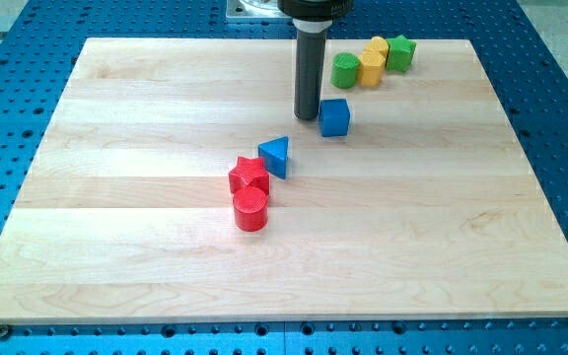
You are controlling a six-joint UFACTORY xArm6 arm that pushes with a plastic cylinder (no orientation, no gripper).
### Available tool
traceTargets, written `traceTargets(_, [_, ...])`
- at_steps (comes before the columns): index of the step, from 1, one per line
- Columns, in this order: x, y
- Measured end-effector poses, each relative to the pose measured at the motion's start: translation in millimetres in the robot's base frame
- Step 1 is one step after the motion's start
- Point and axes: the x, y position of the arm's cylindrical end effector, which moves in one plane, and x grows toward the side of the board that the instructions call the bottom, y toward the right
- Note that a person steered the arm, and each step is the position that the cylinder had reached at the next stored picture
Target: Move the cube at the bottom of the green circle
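Observation:
A blue cube (pixel 334 116) sits on the wooden board, below and slightly left of a green circle block (pixel 345 70) near the view's top. My tip (pixel 307 116) stands just left of the blue cube, touching or nearly touching its left side. The rod rises straight up to the view's top edge. Beside the green circle on its right are a yellow block (pixel 372 67), a second yellow block (pixel 378 45) behind it, and a green star block (pixel 399 52).
A blue triangle block (pixel 276 156) lies lower left of my tip. A red star block (pixel 248 175) touches it, with a red cylinder (pixel 250 208) just below. The wooden board (pixel 116 197) rests on a blue perforated table.

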Motion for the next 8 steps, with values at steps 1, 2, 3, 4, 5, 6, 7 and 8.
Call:
traceTargets(1, [29.3,-2.1])
traceTargets(2, [23.8,-18.2])
traceTargets(3, [38.2,21.7])
traceTargets(4, [-21.7,27.2])
traceTargets(5, [-5.3,36.0])
traceTargets(6, [-17.3,39.5])
traceTargets(7, [-35.8,30.9])
traceTargets(8, [38.3,30.8])
